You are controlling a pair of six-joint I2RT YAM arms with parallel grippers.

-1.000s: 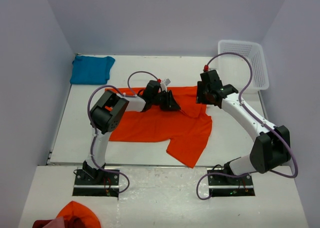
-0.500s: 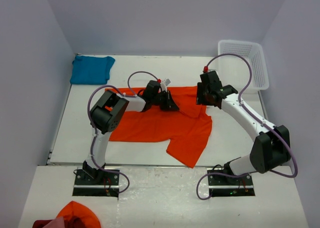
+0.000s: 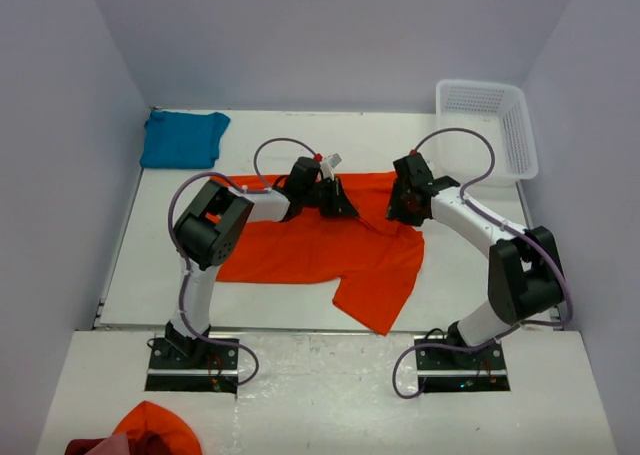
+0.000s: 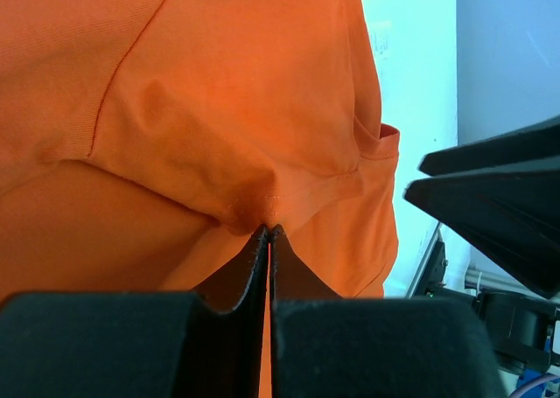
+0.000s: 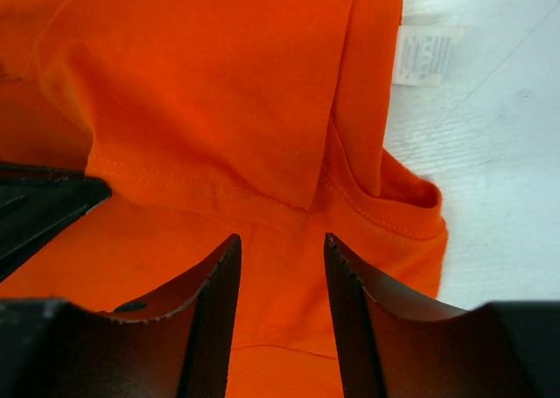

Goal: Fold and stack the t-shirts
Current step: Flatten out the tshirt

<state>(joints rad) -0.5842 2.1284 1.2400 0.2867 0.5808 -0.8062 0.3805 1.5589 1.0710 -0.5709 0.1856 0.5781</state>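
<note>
**A:** Our left jaws are pinched shut on a small pucker of the orange t-shirt (image 3: 320,250) near its far edge. Our right jaws stand apart over a folded hem by the white label (image 5: 426,55), holding nothing.

**B:** That thin pinch worries us. We may have caught only one layer, so a lift could peel it off the layer beneath, or the cloth could slip out.

**A:** And if our right jaws close off the seam, we'd pull unevenly and skew the fold.

**B:** Our two wrists are also near each other, so a careless swing could knock them together.

**A:** As for room, the shirt lies mid-bench, with one flap close to the near edge of the bench (image 3: 280,300).

**B:** The teal t-shirt (image 3: 183,138) sits in the far left corner, well apart, and the basket (image 3: 524,135) is far right. We judge the bare strip between them the safest room for moving.
</note>
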